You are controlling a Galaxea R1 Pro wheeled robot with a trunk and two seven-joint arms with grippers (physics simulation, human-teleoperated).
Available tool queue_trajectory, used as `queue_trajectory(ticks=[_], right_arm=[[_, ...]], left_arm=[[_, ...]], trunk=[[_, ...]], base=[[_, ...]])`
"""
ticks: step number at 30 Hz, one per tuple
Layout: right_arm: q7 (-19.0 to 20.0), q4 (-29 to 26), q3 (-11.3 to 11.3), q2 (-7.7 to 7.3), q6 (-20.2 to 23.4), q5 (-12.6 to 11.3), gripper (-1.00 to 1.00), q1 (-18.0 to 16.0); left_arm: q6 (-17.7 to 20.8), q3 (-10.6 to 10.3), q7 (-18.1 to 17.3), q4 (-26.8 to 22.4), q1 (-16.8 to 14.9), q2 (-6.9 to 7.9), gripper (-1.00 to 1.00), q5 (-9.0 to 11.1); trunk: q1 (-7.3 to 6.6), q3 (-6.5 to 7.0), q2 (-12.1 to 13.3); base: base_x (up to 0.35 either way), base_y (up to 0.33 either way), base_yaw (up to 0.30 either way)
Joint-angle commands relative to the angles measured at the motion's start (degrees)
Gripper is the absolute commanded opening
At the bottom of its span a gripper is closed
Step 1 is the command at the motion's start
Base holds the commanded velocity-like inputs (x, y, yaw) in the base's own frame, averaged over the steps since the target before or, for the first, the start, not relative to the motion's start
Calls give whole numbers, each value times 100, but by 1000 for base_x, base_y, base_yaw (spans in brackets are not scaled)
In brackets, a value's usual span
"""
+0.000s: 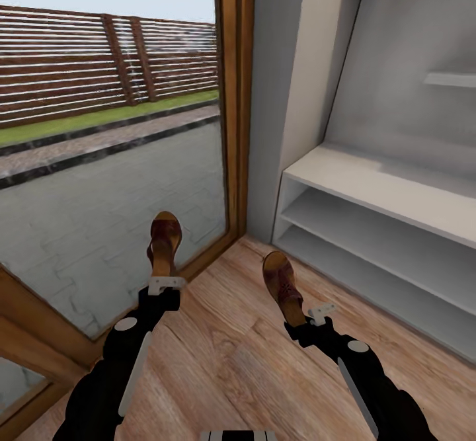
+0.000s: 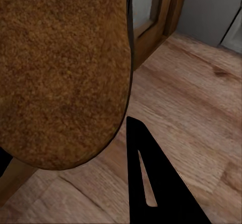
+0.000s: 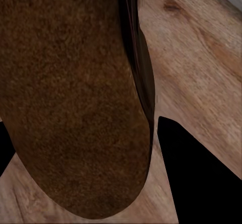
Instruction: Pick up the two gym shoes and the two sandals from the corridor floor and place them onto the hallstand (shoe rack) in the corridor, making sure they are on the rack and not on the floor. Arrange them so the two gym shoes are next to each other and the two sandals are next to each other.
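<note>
On the far left there is a big window (image 1: 99, 163) with a wooden frame, and outside it you can see a fence, some grass and a grey paved path. In front of the window the left gripper (image 1: 165, 283) is shut tight on one brown sandal (image 1: 164, 242). That sandal sticks up and away from the arm, in the air above the wood floor (image 1: 231, 361), with its toe end in front of the glass. In the left wrist view the sandal's tan sole (image 2: 60, 73) is very close and one black finger (image 2: 151, 183) shows beside it. A bit more to the right, the right gripper (image 1: 316, 314) is shut on the other sandal (image 1: 283, 289). This one is also held up off the floor, and it leans a little toward the left. In the right wrist view its dark brown sole (image 3: 70, 98) is close up, with wood planks under it. On the far right stands the pale grey shoe rack (image 1: 370, 183) against the wall. It has a flat top and two low open shelves below. A small shelf (image 1: 451, 79) sits higher up on the wall. Both sandals are near the shoe rack but apart from it.
</note>
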Motion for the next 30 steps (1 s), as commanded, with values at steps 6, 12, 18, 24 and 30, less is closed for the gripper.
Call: queue_trajectory(ticks=[6,12,18,24,30], right_arm=[[1,-7,4,-4,39,-13,-100,-1],[1,-11,-2,-4,39,-20,-100,-2],[1,-6,-3,-4,39,-20,-100,-2],[1,-2,-3,-4,39,-21,-100,-3],[1,-2,-3,-4,39,-21,-100,-2]], left_arm=[[27,0,0,-6,-3,-3,-100,-34],[27,2,0,-6,-3,-2,-100,-34],[27,2,0,-9,-3,-1,-100,-34],[27,4,0,-14,-2,0,-100,-41],[27,4,0,-15,-3,1,-100,-40]], trunk=[[1,6,-2],[1,34,-2],[1,64,-2],[1,96,-2],[1,129,-2]], base=[[120,151,-139],[7,7,-284],[0,0,-287],[0,0,-283],[0,1,-279]])
